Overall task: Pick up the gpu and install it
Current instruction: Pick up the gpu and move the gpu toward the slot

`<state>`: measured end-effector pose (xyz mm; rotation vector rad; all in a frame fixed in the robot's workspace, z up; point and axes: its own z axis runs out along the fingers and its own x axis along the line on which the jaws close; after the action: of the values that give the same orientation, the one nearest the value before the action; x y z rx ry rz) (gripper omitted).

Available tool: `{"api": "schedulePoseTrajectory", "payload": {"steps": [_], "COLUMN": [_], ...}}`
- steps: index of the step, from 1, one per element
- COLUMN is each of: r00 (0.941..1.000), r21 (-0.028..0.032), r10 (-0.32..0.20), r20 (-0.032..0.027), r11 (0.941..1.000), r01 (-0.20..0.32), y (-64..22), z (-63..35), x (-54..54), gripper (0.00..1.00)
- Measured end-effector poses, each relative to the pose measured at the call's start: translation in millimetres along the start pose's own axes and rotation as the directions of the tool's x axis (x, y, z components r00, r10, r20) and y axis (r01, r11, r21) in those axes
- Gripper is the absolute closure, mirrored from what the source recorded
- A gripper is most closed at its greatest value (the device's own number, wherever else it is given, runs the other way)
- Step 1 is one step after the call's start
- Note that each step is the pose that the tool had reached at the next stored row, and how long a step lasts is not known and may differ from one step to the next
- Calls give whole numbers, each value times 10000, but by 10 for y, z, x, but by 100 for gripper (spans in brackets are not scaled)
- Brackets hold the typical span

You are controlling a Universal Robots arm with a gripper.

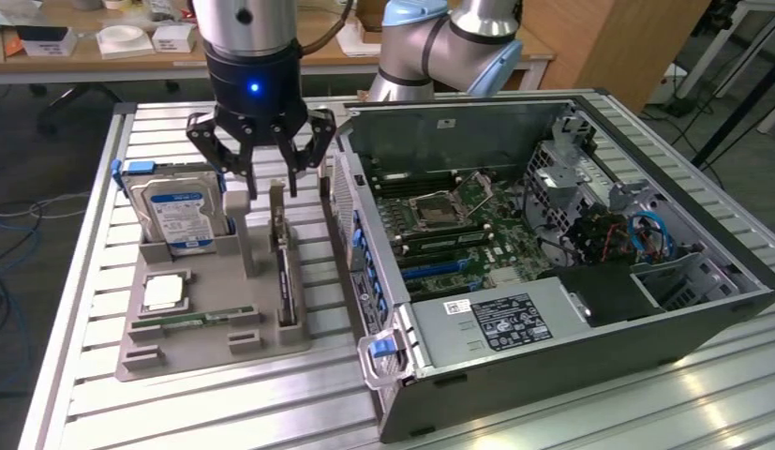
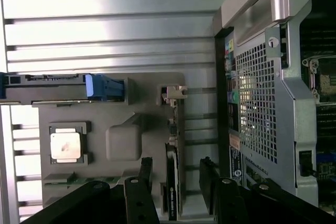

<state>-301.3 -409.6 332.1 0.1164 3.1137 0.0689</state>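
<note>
Exterior view: the gripper [image 1: 272, 176], jaws spread wide and holding nothing, hangs over the gpu [image 1: 285, 267], which stands on edge in its slot in the grey holder tray [image 1: 174, 352] beside the open computer case [image 1: 550, 375]. A descent slightly off line could land a finger on the card's thin top edge, jamming or tipping it in the slot

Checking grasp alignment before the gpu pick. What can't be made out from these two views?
- gpu bottom edge: exterior view, sunk in the tray slot.
- gpu, one end: wrist view, lost at the frame edge between the fingers of the open gripper.
- Memory stick: wrist view, partly covered by the gripper.
- Hard drive label text: exterior view, too small.
</note>
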Motion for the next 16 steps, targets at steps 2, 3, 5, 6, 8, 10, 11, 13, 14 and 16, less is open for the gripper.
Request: {"api": "schedulePoseTrajectory", "payload": {"steps": [2,3,5,6,8,10,11,13,14,16], "r00": [10000,10000,10000,10000,10000,10000,10000,10000,10000,10000], "r21": [-1,0,0,-1,0,0,0,-1,0,0], "r10": [1,0,0,0,0,0,0,1,0,1], "r20": [1,1,0,1,0,1,0,1,1,0], "r11": [10000,10000,10000,10000,10000,10000,10000,10000,10000,10000], "r01": [-1,0,0,0,0,0,0,-1,0,-1], "y": [0,-1,-2,-2,-2,-3,-3,-4,-4,-5], "z": [14,21,35,42,56,70,76,89,95,107], "x": [1,1,1,1,2,2,2,2,2,3], "gripper": [51,51,51,51,51,51,51,51,51,51]}}
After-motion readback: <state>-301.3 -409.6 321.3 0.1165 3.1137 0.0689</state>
